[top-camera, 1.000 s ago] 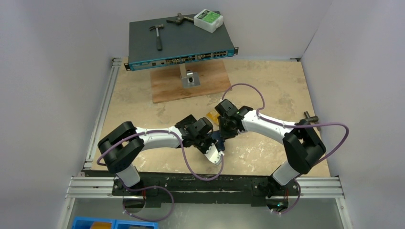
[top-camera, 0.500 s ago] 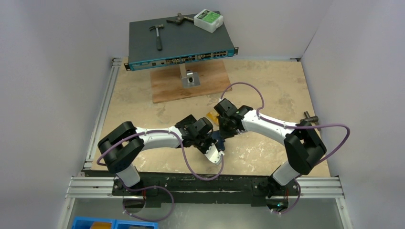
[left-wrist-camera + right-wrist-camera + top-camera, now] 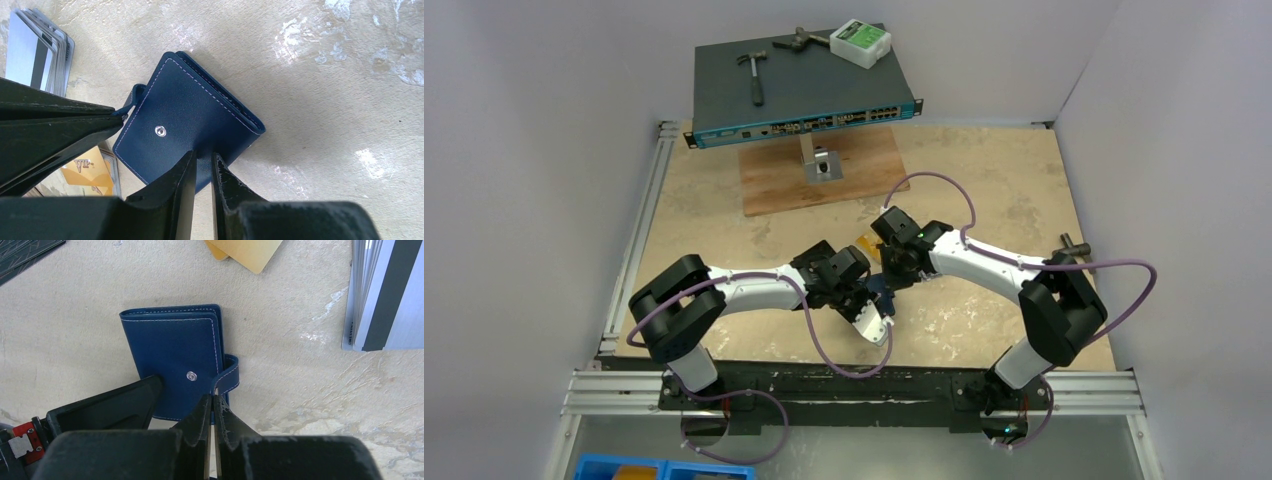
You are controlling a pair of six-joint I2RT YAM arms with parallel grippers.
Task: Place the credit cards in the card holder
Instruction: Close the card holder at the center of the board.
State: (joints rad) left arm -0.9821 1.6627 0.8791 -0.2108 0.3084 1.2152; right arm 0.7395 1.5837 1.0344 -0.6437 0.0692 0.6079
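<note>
Right wrist: right hand [image 3: 214,402] shut, tips touching card holder [image 3: 170,347] tab [image 3: 229,372].

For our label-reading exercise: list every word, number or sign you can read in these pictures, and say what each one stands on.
"VIP": on the orange-gold card beside the card holder, in the left wrist view.
Print on the silver-grey cards: too small to read.
Port labels on the network switch: too small and blurred to read.
Label on the white-and-green box: too blurred to read.
</note>
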